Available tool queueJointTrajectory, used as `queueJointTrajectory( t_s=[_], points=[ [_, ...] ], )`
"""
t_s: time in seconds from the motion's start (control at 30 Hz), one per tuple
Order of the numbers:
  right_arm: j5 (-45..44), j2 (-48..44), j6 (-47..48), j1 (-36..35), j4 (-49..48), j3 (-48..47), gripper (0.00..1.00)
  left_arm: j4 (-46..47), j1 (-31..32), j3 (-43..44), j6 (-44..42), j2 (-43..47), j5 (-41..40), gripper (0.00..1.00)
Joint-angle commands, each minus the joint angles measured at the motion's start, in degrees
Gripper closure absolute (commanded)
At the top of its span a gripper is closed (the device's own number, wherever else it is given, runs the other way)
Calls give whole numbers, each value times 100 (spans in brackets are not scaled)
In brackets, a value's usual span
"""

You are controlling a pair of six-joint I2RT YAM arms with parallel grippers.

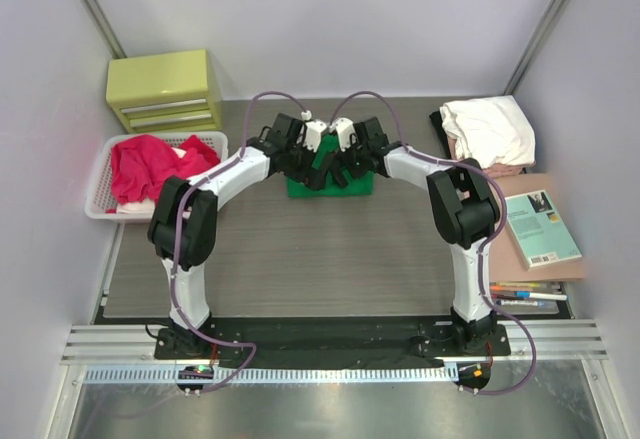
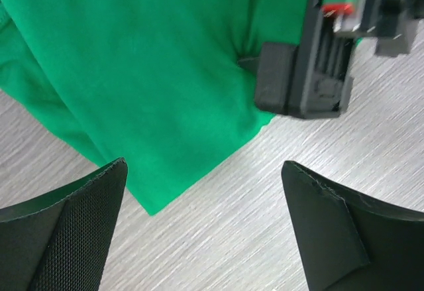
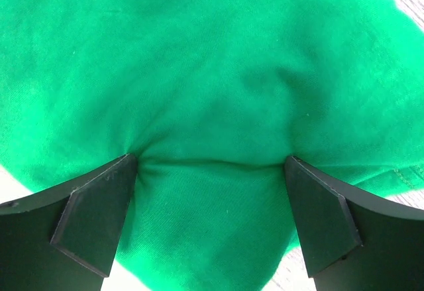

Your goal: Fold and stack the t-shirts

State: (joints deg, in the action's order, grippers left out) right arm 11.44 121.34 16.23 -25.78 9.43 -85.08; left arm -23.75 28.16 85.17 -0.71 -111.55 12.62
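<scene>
Presses the wide-open right gripper (image 3: 211, 162) into the green t-shirt (image 3: 212, 72) near the far edge of the table (image 1: 300, 259), clasping nothing; holds the left gripper (image 2: 205, 172) equally wide, empty, over the cloth's edge.

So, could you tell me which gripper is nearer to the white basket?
Left. The left gripper is over the end of the green t-shirt toward the basket; the right gripper presses on the shirt's farther side.

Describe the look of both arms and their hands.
The left arm and right arm: white links, black joints, a mauve cable trailing along each. The left hand and right hand: black, wedge-shaped fingers, one left pad mesh-textured.
</scene>
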Motion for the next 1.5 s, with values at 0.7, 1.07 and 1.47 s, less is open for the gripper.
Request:
queueJointTrajectory(
  t_s=[0.7,1.07,1.47],
  points=[
    [-142,-2440,152,-138,-275,1274,99,503,-30,-633,36,731,74,100],
    [-2,-824,74,-138,-223,703,99,538,-30,-361,45,-190,302,100],
    [-177,-1130,47,73,-337,1345,99,722,-30,-334,229,-658,355,100]
  ],
)
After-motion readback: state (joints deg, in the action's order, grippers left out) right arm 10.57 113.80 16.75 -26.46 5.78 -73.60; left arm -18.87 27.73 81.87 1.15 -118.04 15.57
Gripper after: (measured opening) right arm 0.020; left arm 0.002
